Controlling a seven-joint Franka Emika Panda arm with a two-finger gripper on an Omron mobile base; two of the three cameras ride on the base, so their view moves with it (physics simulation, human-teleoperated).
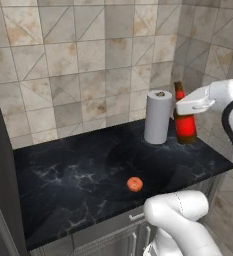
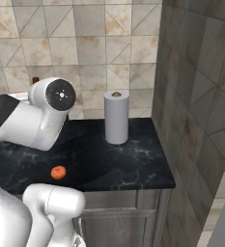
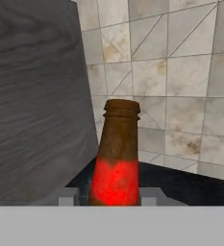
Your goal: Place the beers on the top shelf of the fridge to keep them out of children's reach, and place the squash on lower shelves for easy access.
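Gripper (image 1: 184, 121) clenching the brown red-labelled beer bottle (image 1: 184, 125) upright in the air, squash (image 1: 134, 184) sitting on the black marble counter (image 1: 73, 175)

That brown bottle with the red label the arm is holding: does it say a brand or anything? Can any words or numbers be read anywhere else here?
None can be read.
Brown bottle: its red label is a plain red patch, with no letters or numbers showing.
Paper towel roll: blank.
Black counter and tiled wall: pattern and stains, no signs.
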